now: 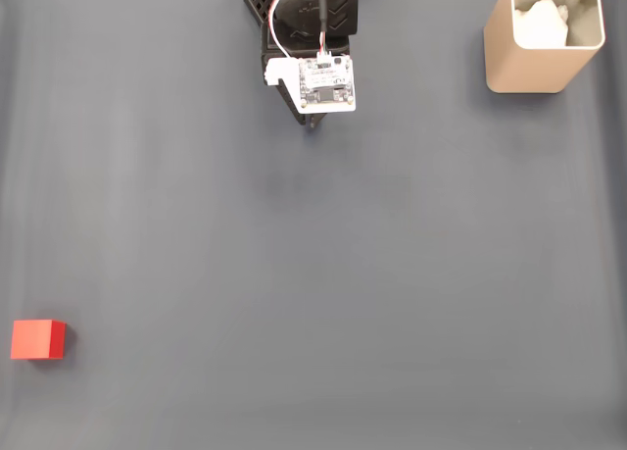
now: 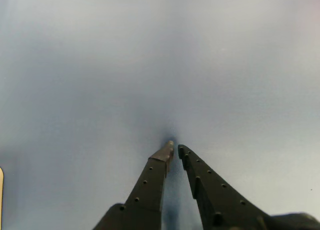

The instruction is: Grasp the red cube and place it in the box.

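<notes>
Red cube (image 1: 38, 339) lies far from you on the grey worktop (image 1: 392, 274), far down and left of the box (image 1: 539, 48) in the fixed view. Your hand (image 2: 175, 149), well apart from the cube beside the box's row, has its tips nearly together, holding nothing; spread them before descending squarely over the cube

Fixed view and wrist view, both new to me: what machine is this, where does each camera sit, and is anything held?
It is a small black robot arm on a dark grey mat. The fixed view looks straight down. A small bright red cube lies at that view's lower left; a tall tan box with rounded corners stands at the upper right. The wrist view rides on the arm, looking along its hand: two dark fingers nearly together, holding nothing.
</notes>
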